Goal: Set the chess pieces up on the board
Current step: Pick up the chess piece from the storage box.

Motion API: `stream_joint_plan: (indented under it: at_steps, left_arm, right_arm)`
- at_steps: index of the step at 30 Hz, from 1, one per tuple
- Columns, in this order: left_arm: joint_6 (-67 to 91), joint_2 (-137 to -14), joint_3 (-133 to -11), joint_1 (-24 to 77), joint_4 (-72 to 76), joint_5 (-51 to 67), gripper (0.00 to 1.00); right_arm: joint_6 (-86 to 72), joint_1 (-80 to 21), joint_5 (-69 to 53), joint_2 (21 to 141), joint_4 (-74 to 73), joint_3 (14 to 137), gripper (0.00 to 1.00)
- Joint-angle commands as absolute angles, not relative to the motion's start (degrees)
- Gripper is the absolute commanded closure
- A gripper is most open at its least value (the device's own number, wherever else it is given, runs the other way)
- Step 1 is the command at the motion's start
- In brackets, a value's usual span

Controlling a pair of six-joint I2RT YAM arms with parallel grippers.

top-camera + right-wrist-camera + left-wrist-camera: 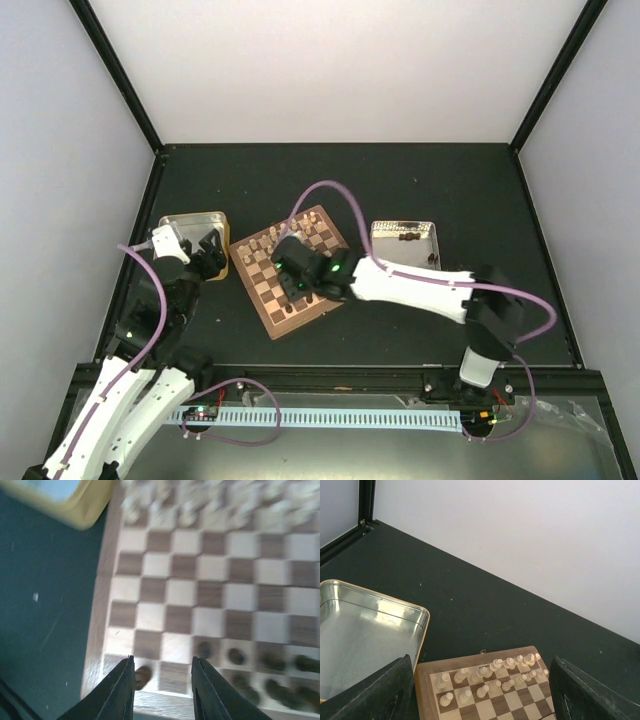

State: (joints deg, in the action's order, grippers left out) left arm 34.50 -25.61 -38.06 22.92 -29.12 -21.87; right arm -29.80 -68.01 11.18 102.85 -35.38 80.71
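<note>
The board (290,272) lies at the centre of the dark counter (420,180), turned a little from square with the overhead frame. The cream pieces (492,675) stand in two rows along the board's upper-left edge in that frame, the edge nearest the gold tin (365,630), which sits just left of the board. The dark pieces (272,665) occupy the opposite edge, at the lower right of the right wrist view. This view is blurred and piece types cannot be read. Further dark pieces lie in the silver tin (405,252), just right of the board.

Right hand (163,660): low over the board, fingers spread, bare squares visible between them. One dark piece (142,676) sits one square in from the corner, inside the gap, just beside the frame-left finger (117,695). Contact cannot be determined.

Left hand (480,680): fingers spread wide, holding nothing, hovering at the left of the overhead frame beside the gold tin's right side, facing the cream rows
</note>
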Motion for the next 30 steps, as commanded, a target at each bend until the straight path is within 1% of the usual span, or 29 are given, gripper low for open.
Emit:
stream_joint_plan:
  at_steps: [1, 5, 8, 14, 16, 19, 22, 30]
  left_arm:
    - [33.65, -26.02, -38.16, 22.48, -28.15, -21.06, 0.24]
    - [33.25, -26.66, -37.89, 22.49, -27.08, -19.6, 0.24]
    - [33.07, -27.43, -37.79, 22.52, -26.69, -18.93, 0.24]
    - [32.43, -28.6, -37.84, 22.54, -26.19, -18.46, 0.23]
    - [32.31, -28.82, -37.88, 22.5, -26.21, -18.33, 0.23]
    - [32.28, -29.1, -37.77, 22.49, -26.22, -18.05, 0.23]
    - [32.26, -29.31, -37.79, 22.49, -26.31, -17.78, 0.23]
    - [32.28, -29.48, -38.21, 22.5, -27.0, -17.22, 0.23]
  right_arm:
    - [-36.08, -61.66, 19.33, 93.46, -34.44, 76.06, 0.68]
    - [-41.52, -52.81, 25.13, 88.26, -37.93, 69.92, 0.69]
    - [-42.35, -45.14, 27.94, 86.56, -39.7, 65.32, 0.69]
    - [-41.16, -33.27, 28.5, 87.69, -37.95, 58.37, 0.76]
    - [-39.43, -30.56, 27.69, 88.96, -35.48, 57.36, 0.76]
    - [-36.35, -27.01, 24.2, 92.12, -31.73, 58.08, 0.73]
    - [-36.67, -24.56, 21.85, 95.21, -28.7, 59.82, 0.71]
    - [-43.32, -22.04, 23.64, 103.65, -25.9, 67.08, 0.71]
